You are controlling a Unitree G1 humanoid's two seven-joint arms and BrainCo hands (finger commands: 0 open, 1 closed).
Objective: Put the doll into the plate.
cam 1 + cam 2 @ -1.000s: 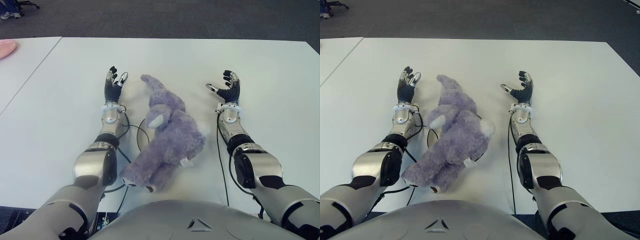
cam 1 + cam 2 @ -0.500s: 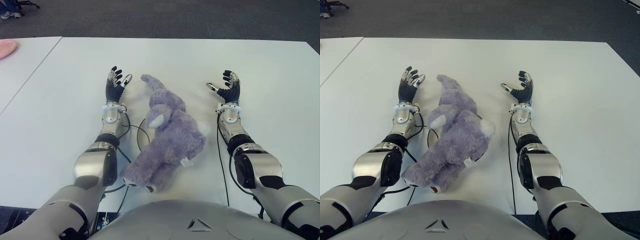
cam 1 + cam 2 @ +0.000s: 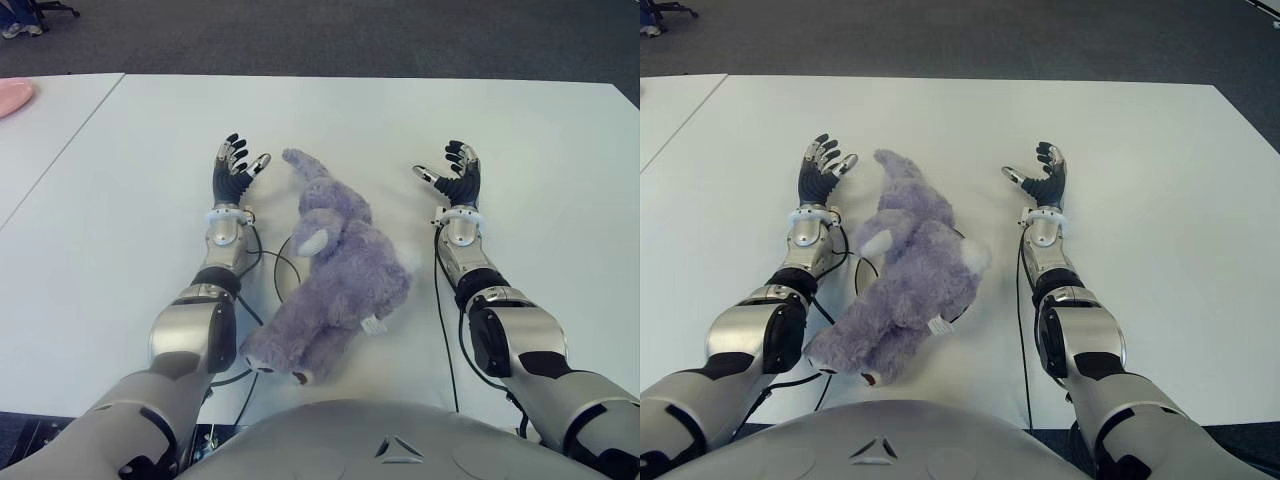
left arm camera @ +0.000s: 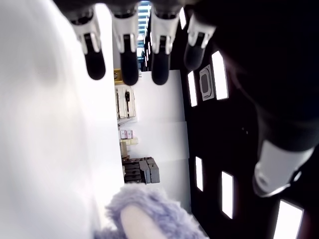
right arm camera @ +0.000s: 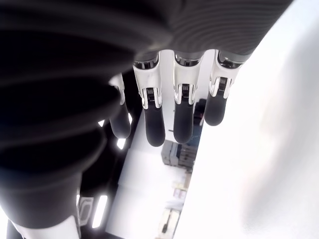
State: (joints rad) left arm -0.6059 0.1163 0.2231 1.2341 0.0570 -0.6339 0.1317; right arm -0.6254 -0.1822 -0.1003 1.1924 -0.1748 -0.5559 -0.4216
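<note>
A purple plush doll [image 3: 335, 265] lies stretched out on the white table [image 3: 400, 120] between my two arms, over a thin dark ring that shows by its side. My left hand [image 3: 234, 170] stands just left of the doll's far end, fingers spread, holding nothing. The doll's fur [image 4: 149, 214] shows in the left wrist view, apart from the fingers. My right hand [image 3: 455, 175] is to the right of the doll, a clear gap between them, fingers relaxed and empty. A pink plate [image 3: 12, 96] shows at the far left edge on the neighbouring table.
Black cables [image 3: 440, 300] run along both forearms on the table. A seam [image 3: 70, 140] separates this table from the one on the left. Dark carpet floor [image 3: 350, 35] lies beyond the far edge. A chair base [image 3: 40, 10] stands at the top left.
My left hand has closed its fingers a little and shifted slightly right, toward the doll's far end. The right hand and the doll have not moved.
</note>
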